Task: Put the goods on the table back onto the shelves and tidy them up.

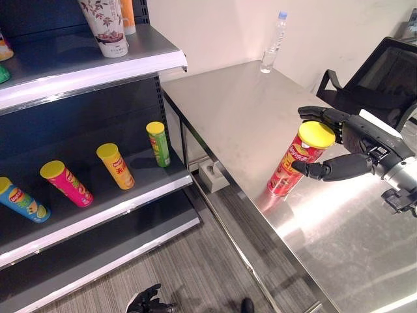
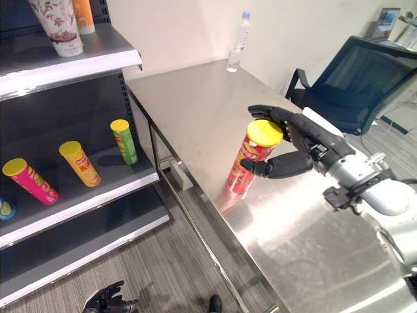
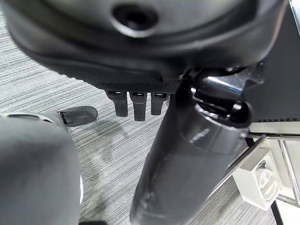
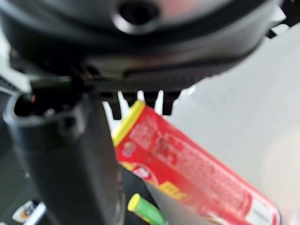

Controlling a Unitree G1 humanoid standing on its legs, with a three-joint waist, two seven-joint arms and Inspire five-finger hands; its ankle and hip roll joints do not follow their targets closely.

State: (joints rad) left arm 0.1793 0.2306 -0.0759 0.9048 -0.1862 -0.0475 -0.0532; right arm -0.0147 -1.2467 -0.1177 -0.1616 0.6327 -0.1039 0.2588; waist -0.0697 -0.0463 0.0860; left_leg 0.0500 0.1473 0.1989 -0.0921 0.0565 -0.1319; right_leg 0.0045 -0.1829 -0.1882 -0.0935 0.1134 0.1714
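Note:
A red chips can (image 1: pixel 296 163) with a yellow lid stands on the steel table (image 1: pixel 241 111) near its left edge. My right hand (image 1: pixel 355 147) reaches in from the right and brackets the can: the thumb (image 1: pixel 322 171) lies across its front, and nearly straight fingers (image 1: pixel 322 114) pass behind the lid. The right wrist view has the can (image 4: pixel 187 164) between thumb and fingers. The hand is open. My left hand (image 1: pixel 150 301) hangs low over the floor with relaxed fingers, holding nothing.
On the shelf (image 1: pixel 98 215) to the left stand green (image 1: pixel 158 143), orange (image 1: pixel 116 165), pink (image 1: pixel 66 183) and blue (image 1: pixel 23 199) cans. A patterned cup (image 1: pixel 105 25) sits on the upper shelf. A water bottle (image 1: pixel 273 43) stands at the table's far end, and a black chair (image 1: pixel 381 81) beyond it.

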